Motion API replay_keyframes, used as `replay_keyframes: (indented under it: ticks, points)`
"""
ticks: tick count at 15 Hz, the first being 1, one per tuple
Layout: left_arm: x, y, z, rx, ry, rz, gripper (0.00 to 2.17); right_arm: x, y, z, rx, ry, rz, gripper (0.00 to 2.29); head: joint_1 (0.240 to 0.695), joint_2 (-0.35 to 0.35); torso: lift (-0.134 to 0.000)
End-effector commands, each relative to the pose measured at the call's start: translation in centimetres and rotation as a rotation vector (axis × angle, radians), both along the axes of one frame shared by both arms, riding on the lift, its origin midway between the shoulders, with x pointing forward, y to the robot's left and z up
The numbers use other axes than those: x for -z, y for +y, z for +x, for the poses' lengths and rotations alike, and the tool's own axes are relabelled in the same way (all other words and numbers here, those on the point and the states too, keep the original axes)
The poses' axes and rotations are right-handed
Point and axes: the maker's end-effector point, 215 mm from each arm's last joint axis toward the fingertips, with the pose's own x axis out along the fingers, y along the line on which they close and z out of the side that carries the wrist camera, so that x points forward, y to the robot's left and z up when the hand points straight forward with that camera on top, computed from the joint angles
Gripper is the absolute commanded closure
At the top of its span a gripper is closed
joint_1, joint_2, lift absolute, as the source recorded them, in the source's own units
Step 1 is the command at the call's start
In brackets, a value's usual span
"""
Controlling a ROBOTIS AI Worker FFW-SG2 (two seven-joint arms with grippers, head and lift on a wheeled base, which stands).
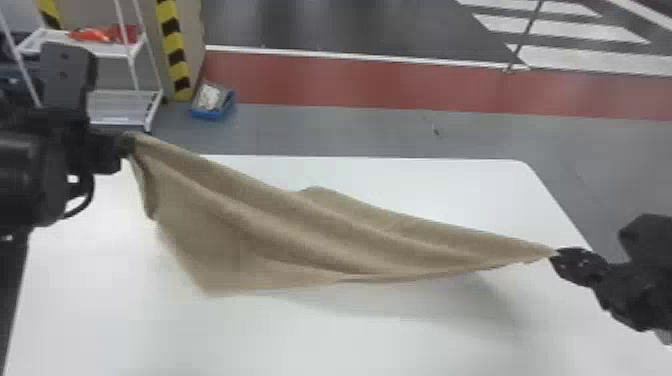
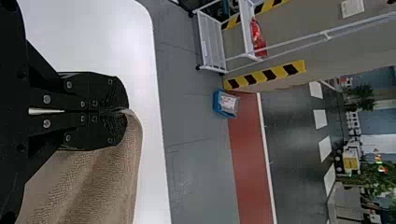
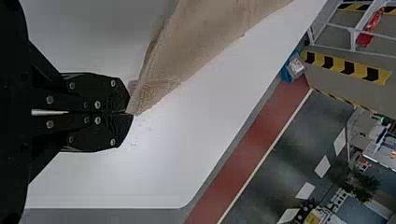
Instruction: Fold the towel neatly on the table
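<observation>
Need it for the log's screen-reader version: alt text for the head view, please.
A tan towel is stretched above a white table, one end in the left claw, the other in the right claw. The left end is held farther from the camera.

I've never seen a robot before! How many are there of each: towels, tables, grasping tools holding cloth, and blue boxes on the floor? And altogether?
Towel: 1
White table: 1
Tools: 2 (left tool, right tool)
Blue box: 1
Total: 5
</observation>
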Motion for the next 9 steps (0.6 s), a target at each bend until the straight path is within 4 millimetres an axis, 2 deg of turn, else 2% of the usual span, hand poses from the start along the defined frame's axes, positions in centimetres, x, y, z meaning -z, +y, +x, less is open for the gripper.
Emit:
replay_keyframes:
  ticks: [1,2,5,7,9]
  points:
    - [-0.5,-0.7,2.0,0.026,-0.075,-0.016,0.06,-0.4,-1.3,-0.7,0.032,0.0,0.003,1.36,0.695,-0.149,-0.124]
    - [0.7,-0.8,1.3,0.027,-0.055,-0.016,0.0,-0.5,-1.5,-0.8,0.036,-0.001,0.007,1.36,0.695,-0.157,-0.124]
    - [4.4,-0.3,-2.1,0.022,0.026,-0.012,0.03,-0.2,-1.1,-1.0,0.028,0.008,0.011,1.36,0.695,-0.172,-0.124]
    - [5.4,-0.2,-2.8,0.022,0.063,-0.002,0.05,-0.3,-0.4,-0.8,0.018,0.005,0.018,1.36,0.695,-0.175,-0.124]
    - [6.7,0.1,-4.4,0.015,0.124,0.001,0.07,-0.4,0.2,-1.0,0.012,0.003,0.021,1.36,0.695,-0.167,-0.124]
